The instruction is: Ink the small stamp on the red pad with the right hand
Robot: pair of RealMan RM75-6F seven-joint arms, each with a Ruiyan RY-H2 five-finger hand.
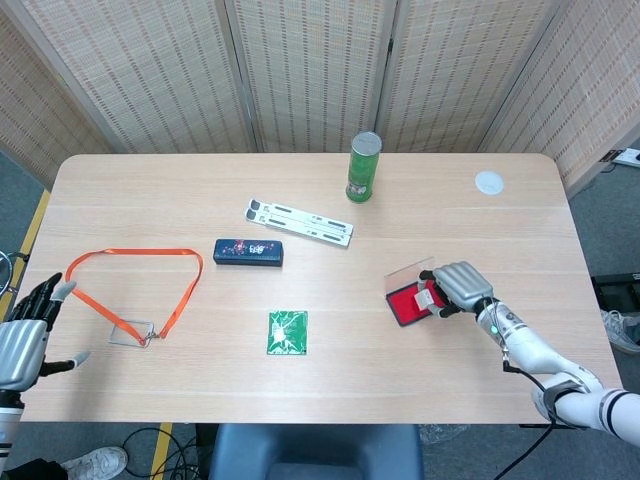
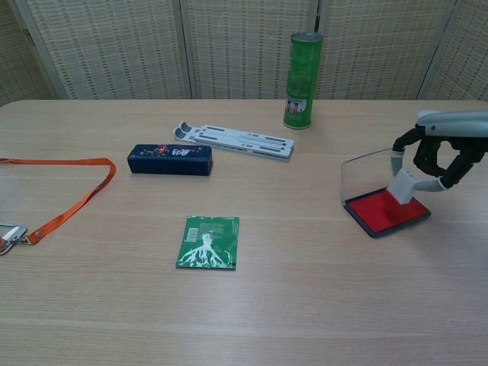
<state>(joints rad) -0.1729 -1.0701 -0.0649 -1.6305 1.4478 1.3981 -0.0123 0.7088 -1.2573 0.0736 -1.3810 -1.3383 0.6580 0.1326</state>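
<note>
The red ink pad lies open at the right of the table, its clear lid standing up behind it. My right hand hangs over the pad and pinches the small white stamp, which is tilted with its lower end on or just above the red surface. My left hand is at the table's near left edge, fingers spread, holding nothing.
An orange lanyard with a badge holder lies at the left. A dark blue case, a white folding stand, a green can, a green packet and a white disc are spread over the table.
</note>
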